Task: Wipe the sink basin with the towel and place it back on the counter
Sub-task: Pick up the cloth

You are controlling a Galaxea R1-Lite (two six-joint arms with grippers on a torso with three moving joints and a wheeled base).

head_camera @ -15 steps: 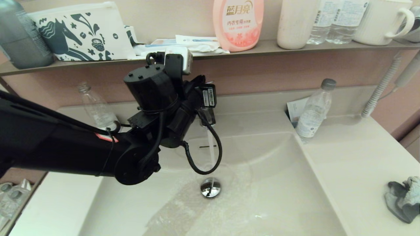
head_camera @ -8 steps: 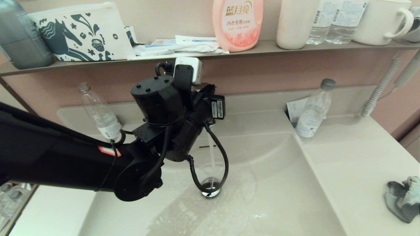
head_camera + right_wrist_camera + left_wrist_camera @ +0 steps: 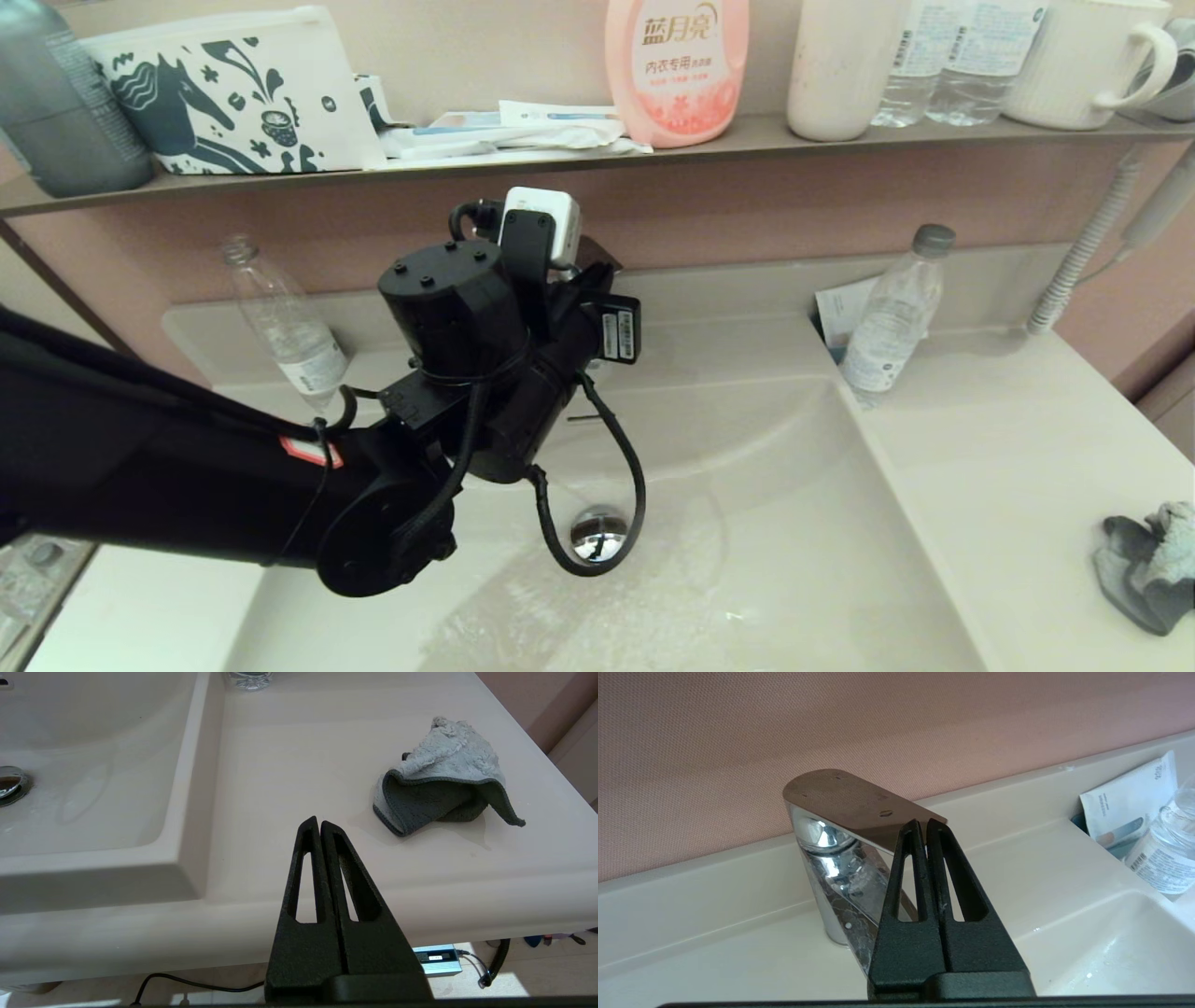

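Note:
The cream-white sink basin (image 3: 794, 523) has a wet floor around its chrome drain plug (image 3: 598, 535). No water runs from the chrome faucet (image 3: 831, 877). My left arm reaches over the basin, and my left gripper (image 3: 922, 823) is shut, its tips at the front edge of the flat faucet lever (image 3: 845, 795). In the head view those tips show just beyond the wrist. The dark grey towel (image 3: 1148, 574) lies crumpled on the counter (image 3: 1008, 448) at the far right, pale fluffy side up. My right gripper (image 3: 319, 822) is shut and empty over the counter's front edge, short of the towel (image 3: 444, 788).
One clear water bottle (image 3: 892, 317) stands at the basin's back right corner beside a paper sachet (image 3: 1125, 802); another bottle (image 3: 280, 327) stands back left. The brown wall shelf (image 3: 840, 131) carries a pink detergent bottle (image 3: 677, 65), the horse pouch (image 3: 224, 89) and cups. A ribbed hose (image 3: 1083, 261) hangs at right.
The water stream seen falling from the tap in both earlier frames is gone. My left wrist has moved down and a little to the right at the faucet.

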